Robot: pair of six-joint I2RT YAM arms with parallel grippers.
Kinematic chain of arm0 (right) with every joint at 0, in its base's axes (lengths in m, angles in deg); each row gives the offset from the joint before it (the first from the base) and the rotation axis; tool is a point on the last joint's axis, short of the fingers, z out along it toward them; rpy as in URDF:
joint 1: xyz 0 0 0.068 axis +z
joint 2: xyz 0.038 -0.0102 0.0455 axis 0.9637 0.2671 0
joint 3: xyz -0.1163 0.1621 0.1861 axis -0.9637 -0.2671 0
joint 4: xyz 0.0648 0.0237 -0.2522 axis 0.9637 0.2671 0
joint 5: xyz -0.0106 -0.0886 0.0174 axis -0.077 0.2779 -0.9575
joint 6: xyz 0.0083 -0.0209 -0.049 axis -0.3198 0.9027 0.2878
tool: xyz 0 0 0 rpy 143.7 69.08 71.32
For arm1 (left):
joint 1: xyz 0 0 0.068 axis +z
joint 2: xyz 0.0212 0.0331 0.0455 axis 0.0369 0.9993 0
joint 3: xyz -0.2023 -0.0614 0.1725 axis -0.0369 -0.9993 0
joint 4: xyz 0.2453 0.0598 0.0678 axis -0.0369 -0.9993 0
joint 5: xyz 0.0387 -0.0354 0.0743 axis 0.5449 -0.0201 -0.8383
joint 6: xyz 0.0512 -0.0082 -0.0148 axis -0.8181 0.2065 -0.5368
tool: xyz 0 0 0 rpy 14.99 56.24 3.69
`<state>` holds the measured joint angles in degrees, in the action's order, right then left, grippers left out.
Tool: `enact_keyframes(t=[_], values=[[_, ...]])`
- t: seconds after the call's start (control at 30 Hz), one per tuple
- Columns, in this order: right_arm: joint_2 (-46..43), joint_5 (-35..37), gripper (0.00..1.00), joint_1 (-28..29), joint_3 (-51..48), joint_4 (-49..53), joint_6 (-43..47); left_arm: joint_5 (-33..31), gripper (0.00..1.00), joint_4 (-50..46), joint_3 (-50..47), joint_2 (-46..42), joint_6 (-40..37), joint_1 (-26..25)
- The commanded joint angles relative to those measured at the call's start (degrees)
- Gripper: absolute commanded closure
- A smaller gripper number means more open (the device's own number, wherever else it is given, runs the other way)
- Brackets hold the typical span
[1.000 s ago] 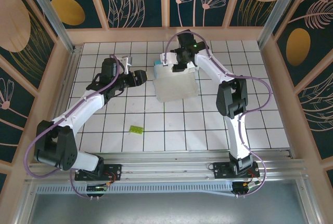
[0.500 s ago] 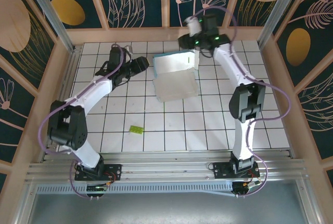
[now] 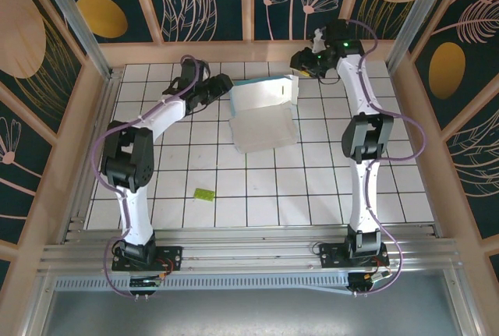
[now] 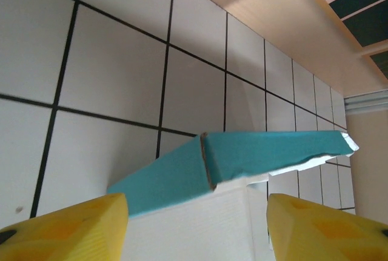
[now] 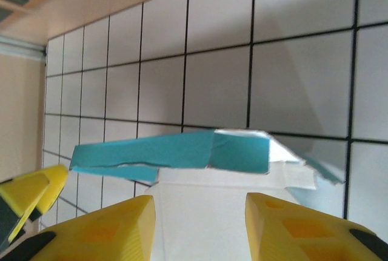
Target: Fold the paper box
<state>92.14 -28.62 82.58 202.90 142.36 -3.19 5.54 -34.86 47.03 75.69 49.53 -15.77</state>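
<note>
The paper box (image 3: 263, 122) lies white side up in the far middle of the tiled table, with a turquoise flap (image 3: 261, 87) standing up along its far edge. My left gripper (image 3: 221, 85) hovers open just left of that flap. In the left wrist view the turquoise flap (image 4: 267, 151) rises beyond my open left gripper (image 4: 197, 218). My right gripper (image 3: 301, 62) is open, raised beyond the box's far right corner and apart from it. In the right wrist view the paper box (image 5: 182, 151) shows beyond the spread yellow fingers (image 5: 103, 231).
A small lime-green piece (image 3: 205, 193) lies on the tiles near the front left. The wooden back wall (image 3: 249, 52) runs close behind both grippers. The left gripper's yellow finger (image 5: 24, 197) shows at the left edge of the right wrist view.
The right gripper moved away from the box's far edge and drew back up to the far right. The left gripper swung farther back. The turquoise flap still stands up.
</note>
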Motion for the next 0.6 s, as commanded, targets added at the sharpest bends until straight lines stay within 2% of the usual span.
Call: enact_keyframes(t=[0.0,0.37,0.57], values=[[-0.5,-1.6,0.55,0.3,-0.3,0.4,-1.3,1.6,0.38,-0.3,3.2,2.0,-1.3,0.2],[2.7,-2.8,0.53,1.3,-1.3,-5.0,-3.7,3.1,0.41,-0.8,5.4,5.2,-1.0,0.2],[4.5,-2.6,0.53,1.7,-1.6,-5.9,-4.1,4.4,0.49,-0.6,5.9,6.5,-0.8,0.2]])
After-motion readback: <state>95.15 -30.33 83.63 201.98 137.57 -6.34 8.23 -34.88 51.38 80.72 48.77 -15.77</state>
